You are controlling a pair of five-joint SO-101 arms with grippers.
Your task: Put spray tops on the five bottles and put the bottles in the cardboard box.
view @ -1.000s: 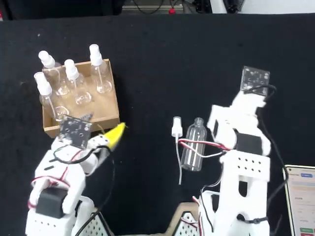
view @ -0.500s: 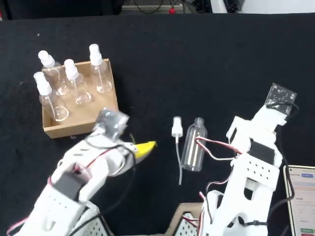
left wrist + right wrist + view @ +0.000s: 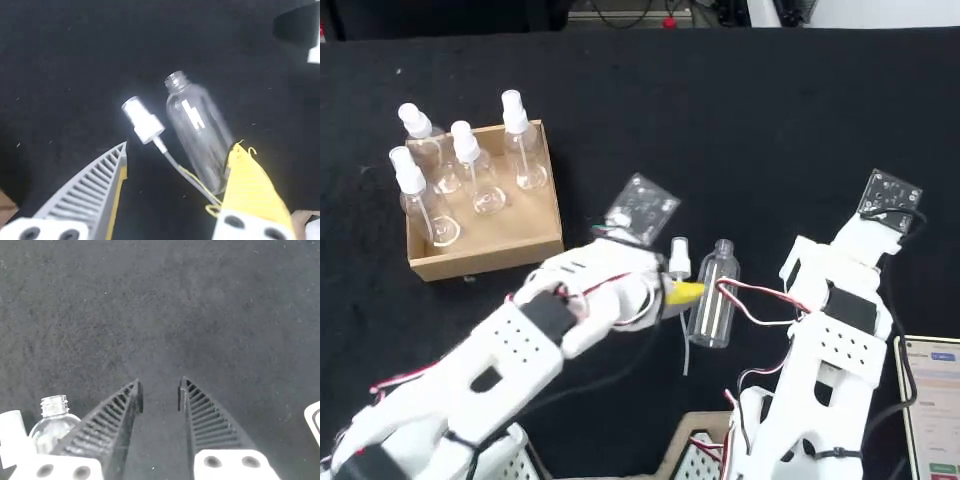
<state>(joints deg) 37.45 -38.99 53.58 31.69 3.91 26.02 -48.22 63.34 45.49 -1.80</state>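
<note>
An uncapped clear bottle lies on the black table beside a loose white spray top with a long tube. My left gripper hovers over them, open, and its yellow finger is at the bottle's side. In the left wrist view the spray top and bottle lie just beyond the spread fingers of the left gripper. My right gripper is open over bare cloth, the bottle to its side. The cardboard box holds several capped bottles.
The right arm's white body stands just right of the lying bottle. A screen device lies at the table's right front edge. Black cloth stretches open behind the bottle and between it and the box.
The left arm has swung from beside the box rightwards to the loose spray top and bottle. The right arm shifted right and toward the front a second ago and has since kept still.
</note>
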